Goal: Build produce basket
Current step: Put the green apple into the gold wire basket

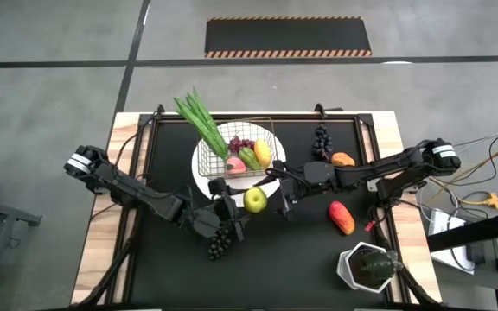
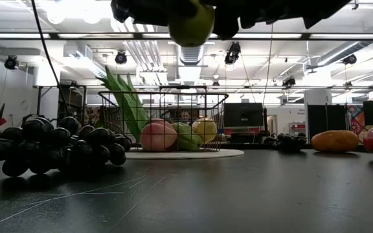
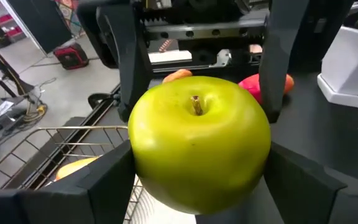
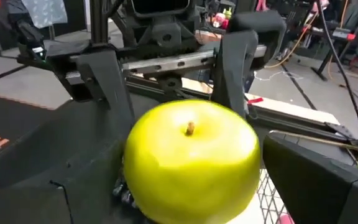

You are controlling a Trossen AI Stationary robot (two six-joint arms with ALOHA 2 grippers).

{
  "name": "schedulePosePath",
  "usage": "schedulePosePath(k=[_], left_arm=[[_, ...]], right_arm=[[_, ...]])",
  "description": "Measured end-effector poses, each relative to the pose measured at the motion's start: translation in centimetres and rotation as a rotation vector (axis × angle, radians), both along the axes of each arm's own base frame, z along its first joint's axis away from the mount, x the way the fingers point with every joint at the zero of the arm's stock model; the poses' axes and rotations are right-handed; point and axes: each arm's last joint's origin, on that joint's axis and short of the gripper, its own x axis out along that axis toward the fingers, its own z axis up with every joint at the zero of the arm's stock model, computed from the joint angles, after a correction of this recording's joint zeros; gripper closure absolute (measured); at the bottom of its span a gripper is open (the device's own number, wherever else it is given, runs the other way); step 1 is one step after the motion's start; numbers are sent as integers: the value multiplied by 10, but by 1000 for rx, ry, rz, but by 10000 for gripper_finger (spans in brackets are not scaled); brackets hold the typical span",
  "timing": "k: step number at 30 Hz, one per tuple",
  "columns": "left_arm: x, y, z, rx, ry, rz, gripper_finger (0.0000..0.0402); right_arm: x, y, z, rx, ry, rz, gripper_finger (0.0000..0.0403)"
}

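Note:
A yellow-green apple (image 1: 255,199) hangs in the air between my two grippers, just in front of the wire basket (image 1: 266,130). The basket stands on a round white plate (image 1: 199,177) and holds green stalks (image 1: 199,119), a pink peach (image 1: 235,164), a pear, a mango and purple grapes. My left gripper (image 1: 242,204) comes from the left and is shut on the apple. My right gripper (image 1: 271,197) comes from the right, open, with a finger on either side of the apple (image 4: 191,165). A dark grape bunch (image 1: 220,244) lies on the table under my left arm. My left gripper pinches the apple by its two opposite sides (image 3: 143,155) between the two fingers. The fingers (image 3: 98,180) come roughly level from the table's left. The apple is lifted clear of the table (image 2: 191,26), stem end up.
A second dark grape bunch (image 1: 321,141) and an orange fruit (image 1: 342,159) lie right of the basket. A red-orange fruit (image 1: 341,217) lies at the near right. A white pot with a green plant (image 1: 366,268) stands at the near right corner.

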Motion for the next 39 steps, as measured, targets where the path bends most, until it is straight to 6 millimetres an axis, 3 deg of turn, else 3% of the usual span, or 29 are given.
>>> schedulePosePath(k=[4,11,39], left_arm=[[1,2,-1,-1,3,4,107],[2,2,1,-7,-25,8,61],[2,4,1,26,-14,0,44]], right_arm=[[0,0,1,-10,-7,0,64],[0,0,1,-3,-7,3,151],[0,-20,-6,7,73,-66,148]])
